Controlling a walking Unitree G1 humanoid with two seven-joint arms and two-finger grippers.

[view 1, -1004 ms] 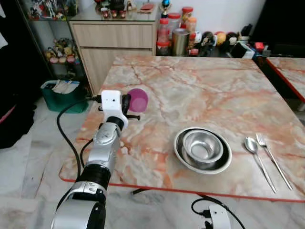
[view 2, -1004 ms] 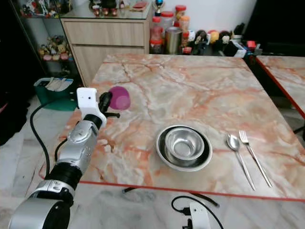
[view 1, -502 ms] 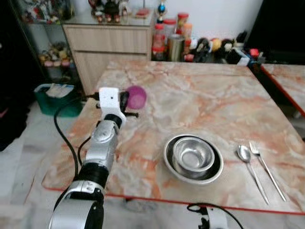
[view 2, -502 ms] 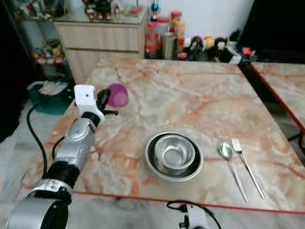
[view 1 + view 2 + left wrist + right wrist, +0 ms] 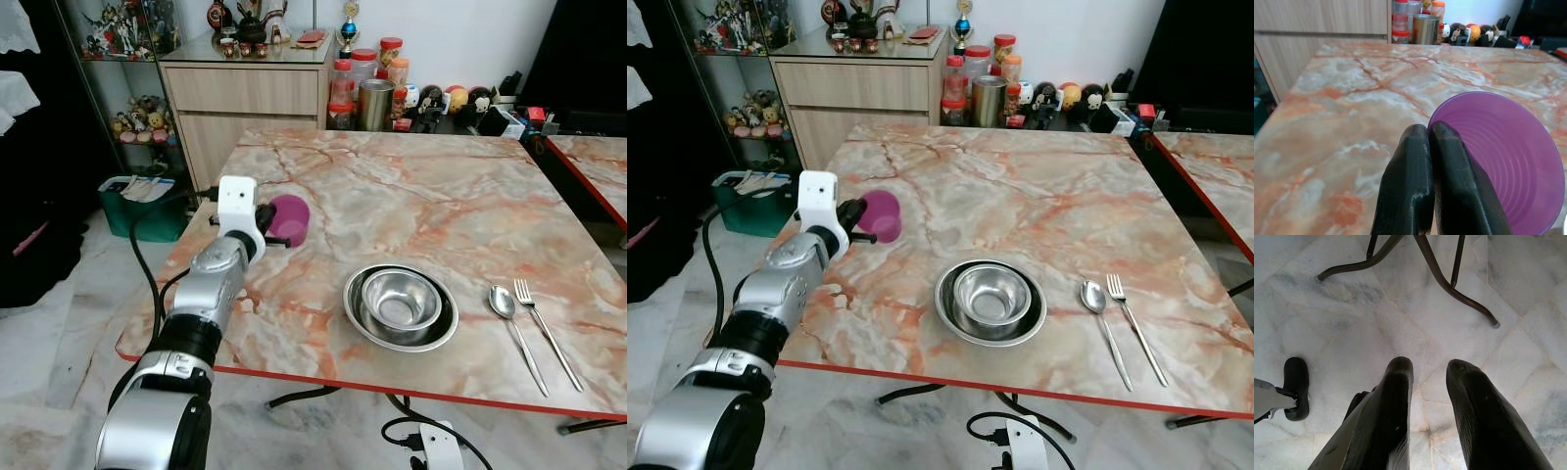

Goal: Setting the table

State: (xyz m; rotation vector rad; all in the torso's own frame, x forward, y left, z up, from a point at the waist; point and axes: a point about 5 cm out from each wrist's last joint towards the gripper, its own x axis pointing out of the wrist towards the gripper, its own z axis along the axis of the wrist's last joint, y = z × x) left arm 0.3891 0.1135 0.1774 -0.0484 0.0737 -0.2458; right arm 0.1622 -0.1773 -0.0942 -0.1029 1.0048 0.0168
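The left gripper (image 5: pixel 1429 147) is clamped on the rim of a purple cup (image 5: pixel 290 217). The cup is held roughly upright over the left part of the marble table (image 5: pixel 441 196), near the left edge, with its mouth up. The inside of the cup (image 5: pixel 1508 156) is ribbed and holds nothing.

Right of the cup, near the front edge, a steel plate (image 5: pixel 364 318) lies flat. A steel bowl (image 5: pixel 400 298) stands upright in the plate; the bowl holds nothing.

Right of the plate, a spoon (image 5: pixel 513 318) and a fork (image 5: pixel 544 328) lie side by side, just apart, handles toward the front edge.

Past the far edge of the table stand jars (image 5: pixel 364 73) and a steel canister (image 5: pixel 373 104).

The right gripper (image 5: pixel 1427 369) hangs over the floor (image 5: pixel 1327 323) beside the table legs (image 5: pixel 1449 284); its fingers are apart and hold nothing.
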